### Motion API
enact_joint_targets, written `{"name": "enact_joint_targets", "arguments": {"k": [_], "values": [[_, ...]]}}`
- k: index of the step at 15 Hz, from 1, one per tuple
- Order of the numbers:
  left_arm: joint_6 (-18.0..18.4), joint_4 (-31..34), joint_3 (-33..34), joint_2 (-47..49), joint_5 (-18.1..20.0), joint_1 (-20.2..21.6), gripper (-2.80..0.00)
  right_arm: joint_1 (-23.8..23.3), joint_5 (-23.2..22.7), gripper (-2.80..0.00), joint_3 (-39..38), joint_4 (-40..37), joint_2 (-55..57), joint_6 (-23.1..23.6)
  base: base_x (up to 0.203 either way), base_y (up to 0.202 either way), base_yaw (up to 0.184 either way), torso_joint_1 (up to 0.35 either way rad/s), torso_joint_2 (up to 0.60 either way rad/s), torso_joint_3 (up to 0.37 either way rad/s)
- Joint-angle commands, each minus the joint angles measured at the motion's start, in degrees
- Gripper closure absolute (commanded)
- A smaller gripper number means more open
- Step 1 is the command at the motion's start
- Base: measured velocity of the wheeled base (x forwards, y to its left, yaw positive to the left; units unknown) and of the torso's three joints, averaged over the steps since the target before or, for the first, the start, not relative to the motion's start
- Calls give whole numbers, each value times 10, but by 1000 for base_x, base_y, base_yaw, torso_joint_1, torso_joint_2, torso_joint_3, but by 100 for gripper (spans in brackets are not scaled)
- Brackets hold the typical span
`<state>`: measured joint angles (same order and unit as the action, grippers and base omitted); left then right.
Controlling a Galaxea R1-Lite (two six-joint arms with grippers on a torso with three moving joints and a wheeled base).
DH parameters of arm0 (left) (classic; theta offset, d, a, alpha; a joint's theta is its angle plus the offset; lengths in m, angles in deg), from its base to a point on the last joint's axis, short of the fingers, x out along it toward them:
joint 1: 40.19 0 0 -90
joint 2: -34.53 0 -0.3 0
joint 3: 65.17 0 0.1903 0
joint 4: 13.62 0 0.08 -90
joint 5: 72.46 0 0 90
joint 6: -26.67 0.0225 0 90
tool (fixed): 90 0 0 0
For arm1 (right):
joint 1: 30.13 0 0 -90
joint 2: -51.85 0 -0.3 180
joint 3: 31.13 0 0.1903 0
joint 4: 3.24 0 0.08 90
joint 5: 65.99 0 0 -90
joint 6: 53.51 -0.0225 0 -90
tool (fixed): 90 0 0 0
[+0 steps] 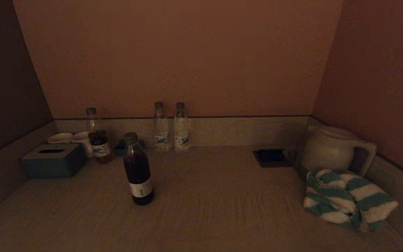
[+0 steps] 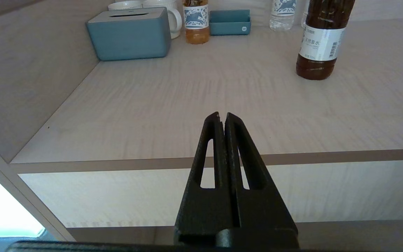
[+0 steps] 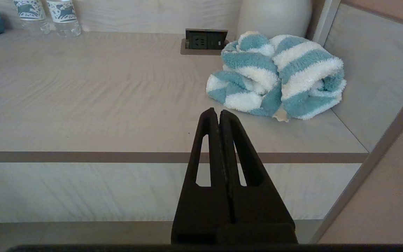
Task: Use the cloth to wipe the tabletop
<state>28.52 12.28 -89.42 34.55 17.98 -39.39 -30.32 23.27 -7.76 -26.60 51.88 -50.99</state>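
Observation:
A crumpled teal-and-white striped cloth lies on the light wood tabletop at the right, in front of a white kettle. It also shows in the right wrist view. My right gripper is shut and empty, held off the front edge of the tabletop, short of the cloth. My left gripper is shut and empty, held off the front edge at the left. Neither gripper shows in the head view.
A dark drink bottle stands left of centre. A blue tissue box, cups, an amber bottle and two water bottles stand along the back. A white kettle and a socket panel are at the right.

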Motion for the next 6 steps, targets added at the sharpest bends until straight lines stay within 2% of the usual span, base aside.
{"name": "enact_joint_targets", "arguments": {"k": [1,6], "values": [[0,0,0,1,0,0,0,0,0,0,0,0,0,0,0,0,0,0,0,0],[0,0,0,1,0,1,0,0,1,0,0,0,0,-1,0,0,0,0,0,0]]}}
